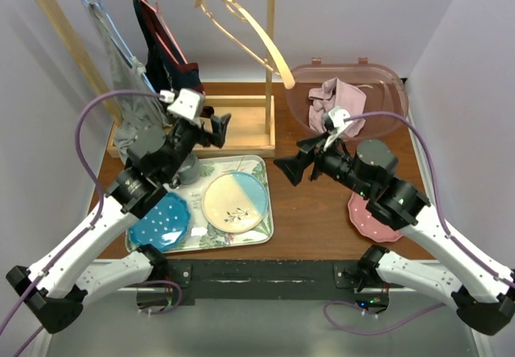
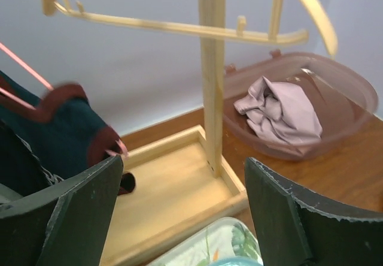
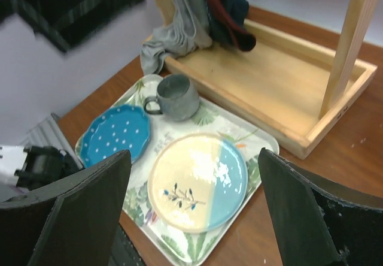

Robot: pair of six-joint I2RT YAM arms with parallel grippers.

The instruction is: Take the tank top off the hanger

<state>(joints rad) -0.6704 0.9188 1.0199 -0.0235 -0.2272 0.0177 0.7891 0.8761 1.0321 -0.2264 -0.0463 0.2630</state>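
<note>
A dark navy tank top (image 1: pixel 166 55) with red trim hangs on a pink hanger (image 1: pixel 153 3) on the wooden rack (image 1: pixel 241 128). It also shows in the left wrist view (image 2: pixel 54 128) and the right wrist view (image 3: pixel 227 14). A grey tank top (image 1: pixel 129 75) hangs on a blue hanger to its left. My left gripper (image 1: pixel 217 128) is open and empty, just right of the dark top's lower hem, over the rack base (image 2: pixel 167 188). My right gripper (image 1: pixel 291 164) is open and empty, right of the tray, pointing left.
An empty wooden hanger (image 1: pixel 241 19) hangs at the rack's right. A pink bin (image 1: pixel 386 80) with a crumpled pink cloth (image 1: pixel 338 100) stands at the back right. A leaf-print tray (image 1: pixel 265 212) holds a blue dotted plate (image 1: pixel 159 220), a cream-and-blue plate (image 1: pixel 235 202) and a grey mug (image 3: pixel 176 95). A pink plate (image 1: pixel 370 220) lies under my right arm.
</note>
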